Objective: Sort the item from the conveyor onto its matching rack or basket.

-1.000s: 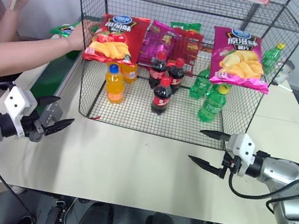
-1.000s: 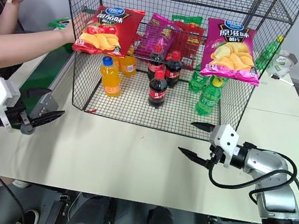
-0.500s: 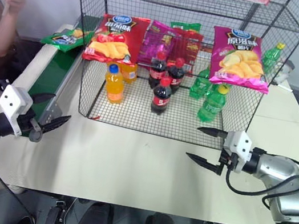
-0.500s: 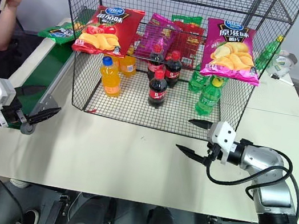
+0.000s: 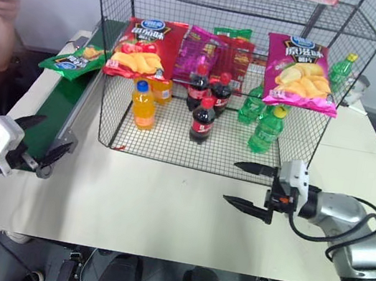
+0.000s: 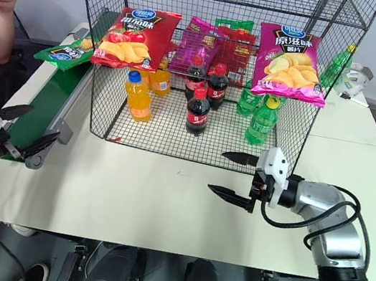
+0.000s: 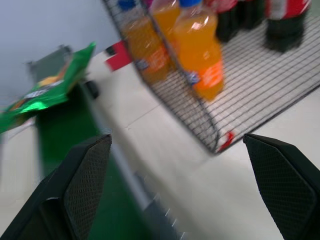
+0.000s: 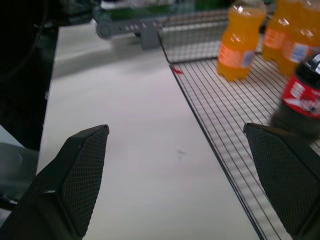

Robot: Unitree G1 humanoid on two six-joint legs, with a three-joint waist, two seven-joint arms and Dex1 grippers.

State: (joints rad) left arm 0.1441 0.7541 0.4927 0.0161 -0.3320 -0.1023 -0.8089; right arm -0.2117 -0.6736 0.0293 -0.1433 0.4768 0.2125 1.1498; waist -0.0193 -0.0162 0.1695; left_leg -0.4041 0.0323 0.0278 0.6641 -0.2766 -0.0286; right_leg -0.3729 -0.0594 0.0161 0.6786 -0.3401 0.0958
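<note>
Waiting at the tabletop's left edge, left tool point(image 5: 36, 142) spread wide, empty, beside the belt point(image 5: 54, 113). Green crisp bag point(image 5: 72, 60) lies on the belt's far end, ahead of it, long axis across the belt, beside the rack point(image 5: 108, 97). Right tool point(image 5: 247, 186) wide, empty, much farther.

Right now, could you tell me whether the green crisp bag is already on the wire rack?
No, the green crisp bag lies on the conveyor belt, left of the wire rack.
</note>
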